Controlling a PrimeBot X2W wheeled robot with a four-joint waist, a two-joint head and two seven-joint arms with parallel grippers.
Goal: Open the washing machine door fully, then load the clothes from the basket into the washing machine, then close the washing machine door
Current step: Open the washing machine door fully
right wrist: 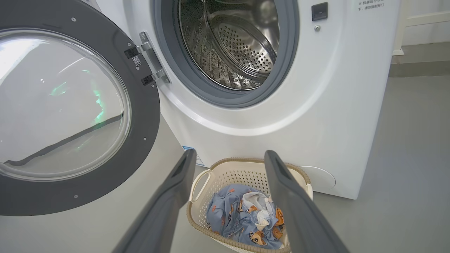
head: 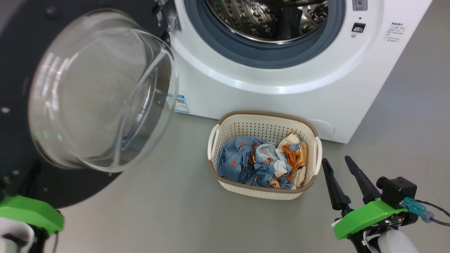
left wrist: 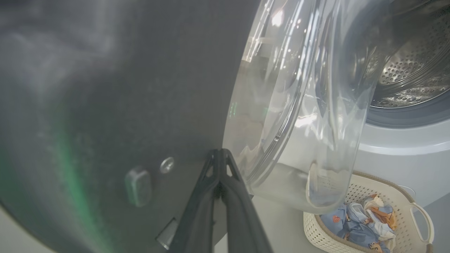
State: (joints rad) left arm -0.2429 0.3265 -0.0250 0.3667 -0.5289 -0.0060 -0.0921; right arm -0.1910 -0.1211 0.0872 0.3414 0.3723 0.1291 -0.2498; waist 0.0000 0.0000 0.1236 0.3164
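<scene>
Here the door point(head: 102, 91) stands swung wide off the washer point(head: 281, 95) — left gripper point(left wrist: 219, 154) clenched shut, tips at the door's black rim. Right gripper point(head: 335, 161) spread and empty, just right of the basket point(head: 263, 117) — clothes point(head: 253, 161) inside it, on the floor point(head: 158, 211) by the washer's front.

Floor point(head: 168, 218): smooth matt grey, one unbroken surface, faint scuffs.

Item 1. Washing machine point(head: 281, 95): white front-loader, standing upright with its base flat on the floor.

Item 2. Basket point(head: 262, 127): small, cream perforated plastic with a brown rim band and two side handles. It sits upright on the floor close before the washing machine's lower front panel, beneath the drum opening. Whether it touches the panel cannot be told.
</scene>
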